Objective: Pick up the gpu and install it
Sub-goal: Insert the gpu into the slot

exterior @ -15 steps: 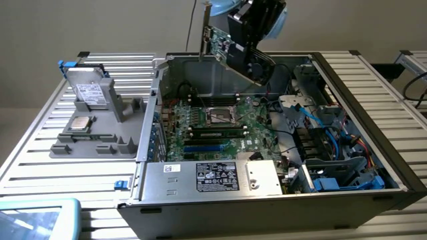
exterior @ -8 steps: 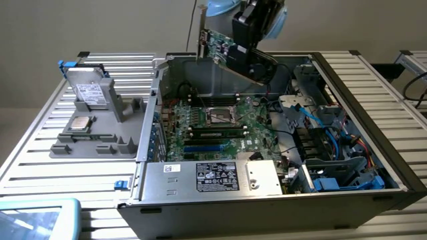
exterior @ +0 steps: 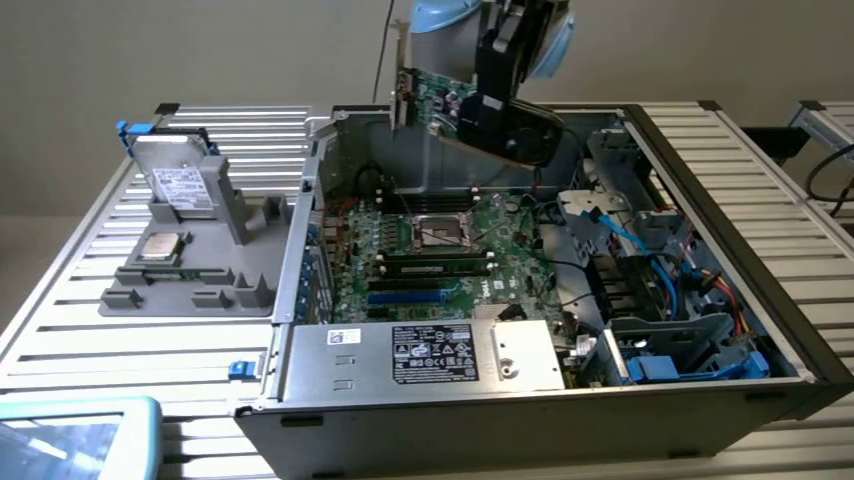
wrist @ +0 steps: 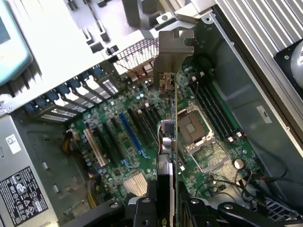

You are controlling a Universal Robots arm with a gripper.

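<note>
The gpu (exterior: pixel 430 98) hangs in the air above the back of the open computer case (exterior: pixel 747 200), its component side facing the exterior view and its silver bracket (exterior: pixel 398 75) towards the exterior view's left. My gripper (exterior: pixel 467 112) is shut on the card from above. In the wrist view the gpu (wrist: pixel 173 127) shows edge on, bracket (wrist: pixel 173 59) at the far end, pinched between my gripper (wrist: pixel 166 205). Below it lies the motherboard (wrist: pixel 142 156) with its blue expansion slot (wrist: pixel 127 128) and black slots beside it.
A power supply (exterior: pixel 427 355) fills the case's front. Drive cages with blue cables (exterior: pixel 667 290) sit at the exterior view's right. Outside the case, a grey holder (exterior: pixel 187 270) carries a drive (exterior: pixel 180 187) and a processor (exterior: pixel 160 248). A teal object (exterior: pixel 67 435) lies at the front.
</note>
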